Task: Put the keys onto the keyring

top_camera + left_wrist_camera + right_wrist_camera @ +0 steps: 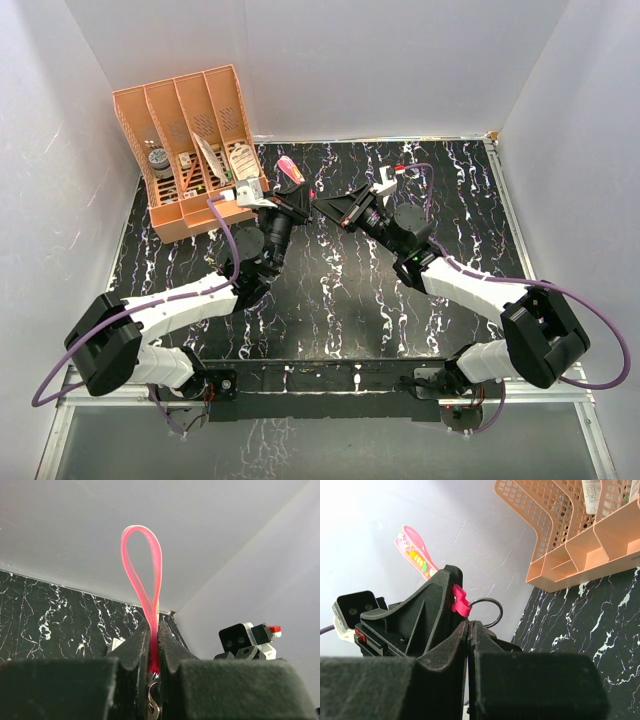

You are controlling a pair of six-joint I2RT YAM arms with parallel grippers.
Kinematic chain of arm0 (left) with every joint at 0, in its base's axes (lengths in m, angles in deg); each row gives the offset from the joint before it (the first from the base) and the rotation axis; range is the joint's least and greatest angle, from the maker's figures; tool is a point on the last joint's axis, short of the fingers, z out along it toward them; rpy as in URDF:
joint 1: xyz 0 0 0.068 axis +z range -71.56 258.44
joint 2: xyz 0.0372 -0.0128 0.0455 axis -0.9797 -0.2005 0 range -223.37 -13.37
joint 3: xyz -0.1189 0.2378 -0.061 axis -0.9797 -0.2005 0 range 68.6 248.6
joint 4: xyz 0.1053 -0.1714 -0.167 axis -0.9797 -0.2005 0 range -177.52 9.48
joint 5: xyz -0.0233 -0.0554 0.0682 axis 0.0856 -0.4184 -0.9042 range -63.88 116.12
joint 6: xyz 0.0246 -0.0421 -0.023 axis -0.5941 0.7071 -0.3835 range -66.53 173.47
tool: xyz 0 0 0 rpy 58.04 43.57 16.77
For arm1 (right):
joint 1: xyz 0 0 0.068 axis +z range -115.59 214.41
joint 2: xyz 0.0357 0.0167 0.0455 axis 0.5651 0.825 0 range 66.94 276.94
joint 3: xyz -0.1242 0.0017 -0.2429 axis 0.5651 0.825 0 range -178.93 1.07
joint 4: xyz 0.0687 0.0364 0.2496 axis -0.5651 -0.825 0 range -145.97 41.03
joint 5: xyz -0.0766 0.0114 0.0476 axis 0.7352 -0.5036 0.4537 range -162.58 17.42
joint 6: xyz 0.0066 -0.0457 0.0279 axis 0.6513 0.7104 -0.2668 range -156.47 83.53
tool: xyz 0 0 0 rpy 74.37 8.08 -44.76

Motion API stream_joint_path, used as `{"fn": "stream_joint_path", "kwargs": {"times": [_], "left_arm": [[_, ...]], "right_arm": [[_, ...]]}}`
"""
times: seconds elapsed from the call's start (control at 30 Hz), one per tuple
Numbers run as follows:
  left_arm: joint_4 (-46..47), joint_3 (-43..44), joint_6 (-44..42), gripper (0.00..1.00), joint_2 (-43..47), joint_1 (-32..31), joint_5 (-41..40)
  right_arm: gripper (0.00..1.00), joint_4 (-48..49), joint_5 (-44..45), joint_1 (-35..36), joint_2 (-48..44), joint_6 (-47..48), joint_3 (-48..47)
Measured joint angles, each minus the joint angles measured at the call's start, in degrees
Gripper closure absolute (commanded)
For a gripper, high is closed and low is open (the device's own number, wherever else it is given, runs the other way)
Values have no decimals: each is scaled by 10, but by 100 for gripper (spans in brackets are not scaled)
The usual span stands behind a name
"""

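Desk: black white-veined marble desk (340,290), the arms meeting mid-frame above it.
Rack: orange plastic lattice rack (190,150), upper left, not in play.
Left arm: left gripper (154,630), jaws clenched on the magenta-pink strap keyring (416,547), loop upright, offering its dark wire ring (500,611).
Right arm: right gripper (470,627), jaws pinched shut just below that ring, looks lined up for threading.
Keys: silvery metal bit (152,702) low between the left jaws. A key? Can't tell!

Peach slotted organizer (200,216) on a black marbled table (330,300)
It stands at eleven o'clock against the white walls (350,60), its compartments holding a grey jar (158,159) and cards (240,158).
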Motion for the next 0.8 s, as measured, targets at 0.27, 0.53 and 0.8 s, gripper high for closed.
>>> {"fn": "stream_joint_path", "kwargs": {"times": [0.27, 0.53, 0.8], "left_arm": [[9, -2, 0, 100, 4, 0, 0], [13, -8, 0, 100, 7, 0, 0], [15, -10, 0, 100, 7, 0, 1]], "right_arm": [[100, 0, 1, 0, 0, 0, 0], [100, -1, 2, 0, 3, -1, 0], [100, -4, 2, 0, 7, -3, 0]]}}
